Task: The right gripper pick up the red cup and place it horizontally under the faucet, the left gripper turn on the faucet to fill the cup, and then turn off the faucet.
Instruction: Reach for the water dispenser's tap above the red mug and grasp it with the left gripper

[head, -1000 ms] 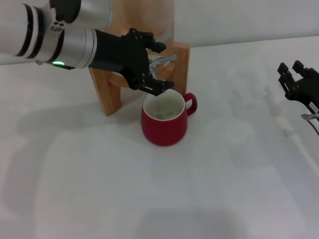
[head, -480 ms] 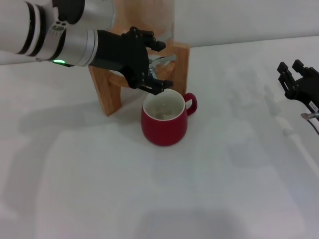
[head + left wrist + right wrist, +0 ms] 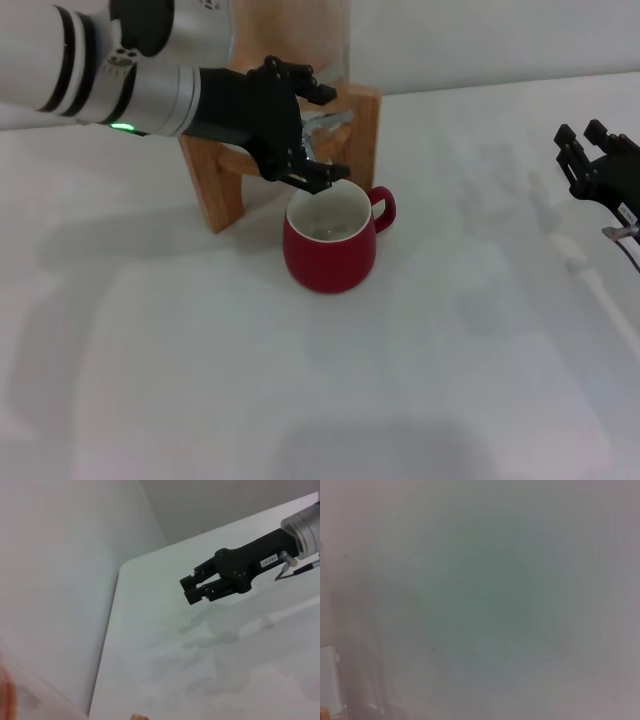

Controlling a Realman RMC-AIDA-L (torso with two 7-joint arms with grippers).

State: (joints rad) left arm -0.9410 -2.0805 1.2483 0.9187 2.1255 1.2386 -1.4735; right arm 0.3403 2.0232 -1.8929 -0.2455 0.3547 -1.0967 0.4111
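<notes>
While the red cup (image 3: 330,240) stands upright under the faucet (image 3: 328,120), your left gripper (image 3: 300,140) sits at its lever, grip unclear; right gripper (image 3: 590,160), well right of the cup, holds nothing, fingers slightly parted.

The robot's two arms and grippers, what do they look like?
The left gripper is a black multi-fingered claw on a silver-white cylindrical arm with black bands and a small green light. The right gripper is a black two-fingered claw bearing a white label, with thin cables near its silver wrist.

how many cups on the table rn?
1. The red cup stands upright in front of the wooden stand, under the faucet, with the left gripper just above its rim. No other cup shows.
</notes>
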